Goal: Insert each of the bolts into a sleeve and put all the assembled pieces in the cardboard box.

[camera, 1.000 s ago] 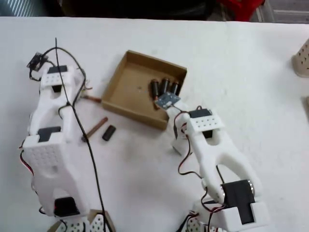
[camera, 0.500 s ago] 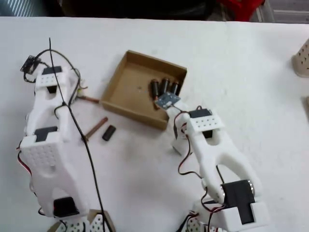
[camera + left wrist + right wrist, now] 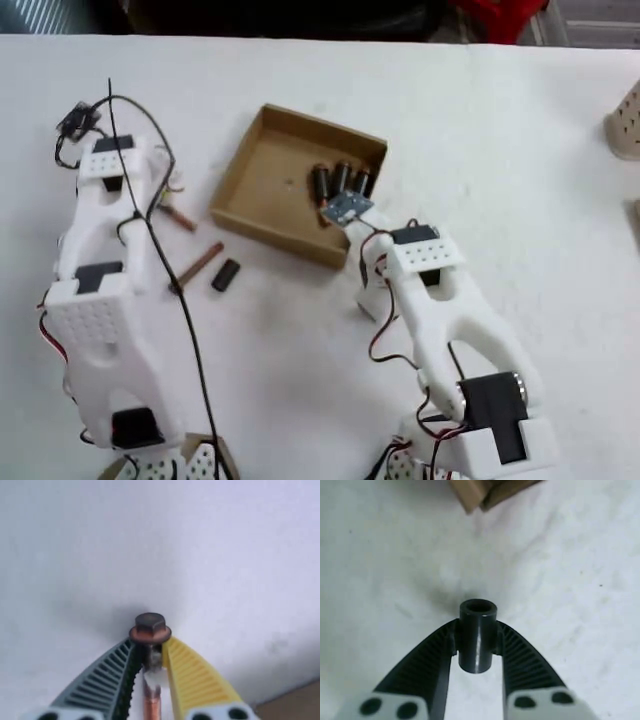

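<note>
The left gripper (image 3: pixel 151 650) is clamping a copper bolt (image 3: pixel 150 626) by its shank, with the grey and yellow fingers closing tight just below the hex head. In the high view this bolt is sticking out of the gripper just left of the cardboard box (image 3: pixel 262 170). The right gripper (image 3: pixel 477 630) is pinching a black sleeve (image 3: pixel 478 640) between its fingers, bore facing the wrist camera, over the table (image 3: pixel 480 130) near a box corner. A second bolt (image 3: pixel 203 260) and a loose sleeve (image 3: pixel 226 275) are lying just beside each other near the left arm. Three assembled pieces (image 3: pixel 340 180) are resting inside the box.
</note>
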`<act>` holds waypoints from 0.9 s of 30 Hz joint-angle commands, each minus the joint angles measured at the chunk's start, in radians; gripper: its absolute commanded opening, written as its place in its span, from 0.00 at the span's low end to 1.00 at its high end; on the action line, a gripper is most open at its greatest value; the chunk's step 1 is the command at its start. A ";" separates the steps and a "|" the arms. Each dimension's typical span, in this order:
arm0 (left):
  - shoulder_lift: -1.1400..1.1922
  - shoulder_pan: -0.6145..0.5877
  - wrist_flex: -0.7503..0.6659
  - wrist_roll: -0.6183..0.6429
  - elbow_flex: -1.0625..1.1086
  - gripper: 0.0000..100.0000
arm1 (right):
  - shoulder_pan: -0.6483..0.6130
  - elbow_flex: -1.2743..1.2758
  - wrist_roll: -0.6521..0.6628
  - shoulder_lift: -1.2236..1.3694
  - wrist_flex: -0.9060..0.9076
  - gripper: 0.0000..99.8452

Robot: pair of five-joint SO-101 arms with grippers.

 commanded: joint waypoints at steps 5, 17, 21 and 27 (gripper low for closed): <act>-0.096 0.021 0.087 -0.532 -0.044 0.02 | -0.008 -0.005 0.011 -0.042 -0.008 0.02; -0.097 0.050 0.084 -0.706 -0.048 0.06 | -0.008 -0.005 0.011 -0.042 -0.008 0.02; -0.097 0.051 0.094 -0.664 -0.041 0.14 | -0.008 -0.003 0.011 -0.042 -0.008 0.02; -0.096 0.047 0.094 -0.577 -0.040 0.15 | -0.008 -0.003 0.011 -0.042 -0.008 0.02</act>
